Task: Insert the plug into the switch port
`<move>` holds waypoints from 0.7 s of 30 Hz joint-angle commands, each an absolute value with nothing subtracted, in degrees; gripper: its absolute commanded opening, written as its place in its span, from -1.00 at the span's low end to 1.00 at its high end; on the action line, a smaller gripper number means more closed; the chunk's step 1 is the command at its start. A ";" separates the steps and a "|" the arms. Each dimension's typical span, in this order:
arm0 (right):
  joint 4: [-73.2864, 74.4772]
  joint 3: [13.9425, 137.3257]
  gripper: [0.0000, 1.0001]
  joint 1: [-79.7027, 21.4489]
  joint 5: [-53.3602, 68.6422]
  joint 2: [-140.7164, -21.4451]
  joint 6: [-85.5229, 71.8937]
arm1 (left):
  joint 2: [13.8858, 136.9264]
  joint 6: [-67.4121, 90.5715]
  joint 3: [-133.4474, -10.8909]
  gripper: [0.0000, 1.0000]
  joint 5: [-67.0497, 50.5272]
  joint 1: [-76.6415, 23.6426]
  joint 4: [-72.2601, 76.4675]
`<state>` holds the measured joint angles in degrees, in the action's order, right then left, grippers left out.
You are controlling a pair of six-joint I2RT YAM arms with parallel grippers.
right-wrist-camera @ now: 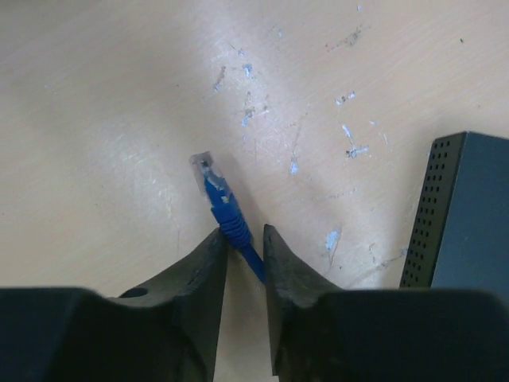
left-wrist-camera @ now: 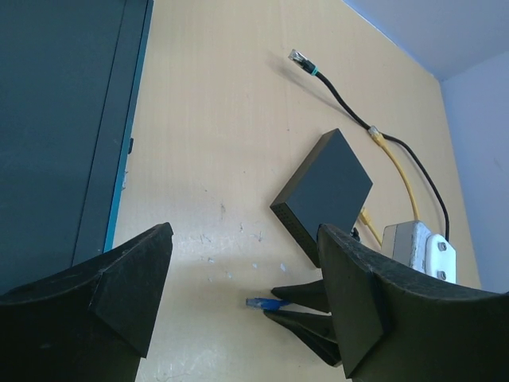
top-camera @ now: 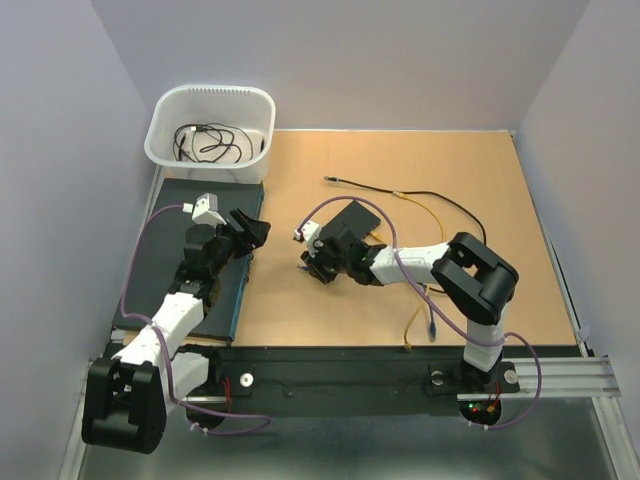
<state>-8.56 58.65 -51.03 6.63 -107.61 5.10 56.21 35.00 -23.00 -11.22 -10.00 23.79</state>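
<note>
- Two arms reach out from the near edge of a tan wooden table (top-camera: 520,180).
- On the right gripper (right-wrist-camera: 242,235), the fingers are closing on a blue cable just behind its clear-tipped blue plug (right-wrist-camera: 208,179). The plug juts past the fingertips, low over the table, near the table's middle.
- A flat black rectangular switch box (left-wrist-camera: 322,195) lies on the table just beside the right gripper, on the side toward the far edge. Plug and box are apart.
- One side of the box shows a grid of small holes. No single switch port can be made out.
- On the left gripper (left-wrist-camera: 245,239), the fingers are spread wide and hold nothing. It sits over the left part of the table, facing box and plug.
- A thin black cable (left-wrist-camera: 338,95) and a yellow cable (left-wrist-camera: 396,169) trail from behind the box toward the right edge.
- A white plastic bin (top-camera: 160,135) holding coiled black wires stands at the far left corner.
- A large, flat, dark box (left-wrist-camera: 56,119) lies along the left edge.
</note>
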 commanded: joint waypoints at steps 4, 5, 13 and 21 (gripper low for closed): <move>-13.00 57.39 -0.99 -50.98 10.81 -110.39 1.94 | 55.99 32.96 -22.06 0.58 -16.51 -9.67 28.64; -13.79 57.31 -0.99 -50.98 10.90 -110.22 1.76 | 55.55 32.70 -21.80 0.56 -17.57 -9.75 29.26; -18.36 55.99 -0.99 -50.98 6.60 -103.73 -5.44 | 51.68 34.89 -16.09 0.55 -28.28 -10.10 40.24; -17.93 57.83 -0.99 -50.98 3.60 -98.18 -10.28 | 58.08 37.00 -16.35 0.55 -26.90 -12.30 42.09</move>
